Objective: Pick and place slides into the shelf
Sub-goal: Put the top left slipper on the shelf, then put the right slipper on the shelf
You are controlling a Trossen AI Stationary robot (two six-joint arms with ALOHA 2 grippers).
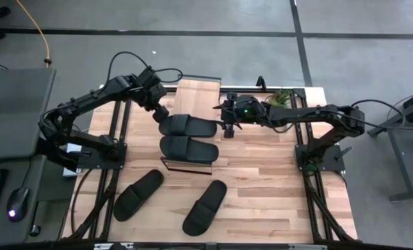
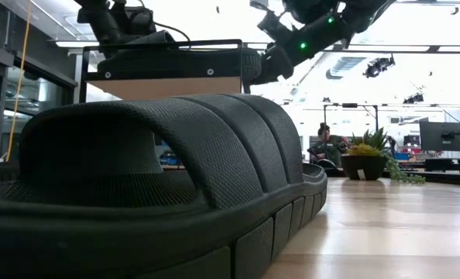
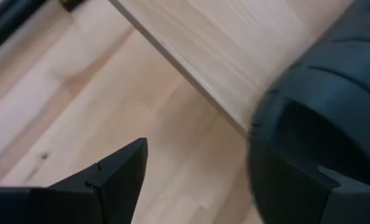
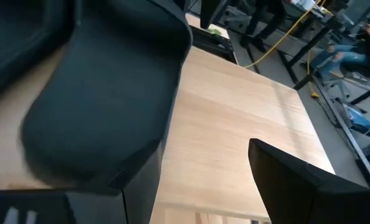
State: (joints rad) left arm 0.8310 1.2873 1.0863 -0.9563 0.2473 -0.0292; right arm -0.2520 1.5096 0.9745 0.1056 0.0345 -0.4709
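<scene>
The shelf point(image 1: 196, 94) stands on the table, running from its far side toward its middle. Two black slides lie across the plank on their soles, the farther slide point(image 1: 187, 126) and the nearer slide point(image 1: 188, 149). Two more slides point(image 1: 138, 194) point(image 1: 205, 207) lie on the table near its front edge. One of these fills the low view point(image 2: 137, 178). My left gripper point(image 1: 162, 113) is open at the farther slide's left end point(image 3: 322, 112). My right gripper point(image 1: 229, 128) is open at its right end point(image 4: 104, 106). My left gripper comes slanting down from the far left, and one finger point(image 3: 297, 186) stands right at the farther slide's left end; I cannot tell whether it touches. My right gripper comes level from the table's right, and one finger point(image 4: 110, 199) sits at the slide's right end; I cannot tell whether it touches.
A potted plant point(image 1: 281, 97) stands at the table's far right corner, behind the right arm. Black frame rails point(image 1: 119, 139) point(image 1: 304, 149) run along both sides of the table. Bare tabletop point(image 1: 262, 173) lies right of the shelf. A person point(image 2: 323, 143) sits far off in the room.
</scene>
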